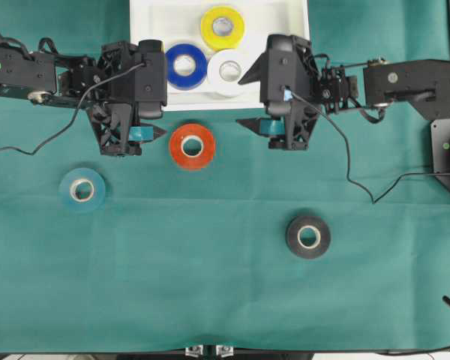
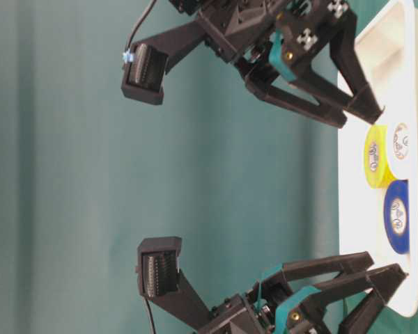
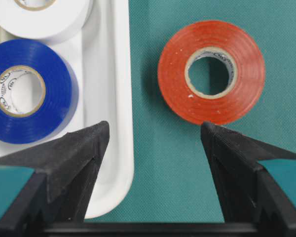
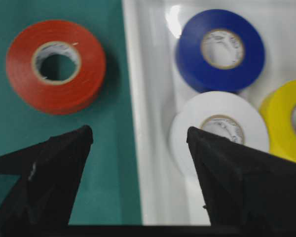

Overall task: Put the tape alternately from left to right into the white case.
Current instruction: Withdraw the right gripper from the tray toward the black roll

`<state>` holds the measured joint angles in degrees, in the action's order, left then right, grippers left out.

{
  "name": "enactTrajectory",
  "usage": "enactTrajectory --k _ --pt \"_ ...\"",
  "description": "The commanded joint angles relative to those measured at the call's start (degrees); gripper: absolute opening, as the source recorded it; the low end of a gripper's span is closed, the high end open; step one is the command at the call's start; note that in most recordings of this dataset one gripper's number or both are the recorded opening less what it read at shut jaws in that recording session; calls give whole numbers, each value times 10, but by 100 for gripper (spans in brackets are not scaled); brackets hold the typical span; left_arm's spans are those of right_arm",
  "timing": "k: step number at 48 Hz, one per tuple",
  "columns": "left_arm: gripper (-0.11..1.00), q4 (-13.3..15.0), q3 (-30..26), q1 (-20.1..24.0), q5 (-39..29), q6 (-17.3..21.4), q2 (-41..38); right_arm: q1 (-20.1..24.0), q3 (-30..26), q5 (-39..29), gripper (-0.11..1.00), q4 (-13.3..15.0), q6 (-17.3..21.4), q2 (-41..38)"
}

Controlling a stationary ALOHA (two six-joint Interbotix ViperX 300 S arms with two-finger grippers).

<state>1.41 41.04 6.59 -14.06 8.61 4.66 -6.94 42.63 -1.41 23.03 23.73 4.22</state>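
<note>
We are seeing the white case [image 1: 285, 15] lying at the far edge of the green desk [image 1: 210, 285], and three rolls are resting inside it: the yellow roll [image 1: 222, 27] farthest in, with the blue roll [image 1: 186, 66] and the white roll [image 1: 229, 70] sitting side by side near the front rim. The red-orange roll [image 1: 192, 146] is lying flat on the desk just outside that rim, between the two arms. Our left claw [image 1: 163, 115] is standing with its jaws wide apart and gripping nothing; in its wrist view one finger is hanging over the case's rim and the other over the cloth, with the red-orange roll just ahead. Our right claw [image 1: 248, 100] is likewise spread wide and empty, straddling the rim, with the white roll just ahead of one finger. The teal roll [image 1: 82, 190] is lying well apart on the left of the desk, and the black roll [image 1: 308, 237] is sitting on the nearer right side.
</note>
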Motion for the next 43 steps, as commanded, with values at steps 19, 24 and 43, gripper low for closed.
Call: enactTrajectory --k 19,24,43 --pt "92 2 4 -7 2 -1 10 43 7 1 85 1 1 13" --pt "92 2 4 -8 2 -1 10 52 9 1 85 1 1 13" --pt "92 1 1 -11 2 -1 10 93 20 0 85 -1 1 16"
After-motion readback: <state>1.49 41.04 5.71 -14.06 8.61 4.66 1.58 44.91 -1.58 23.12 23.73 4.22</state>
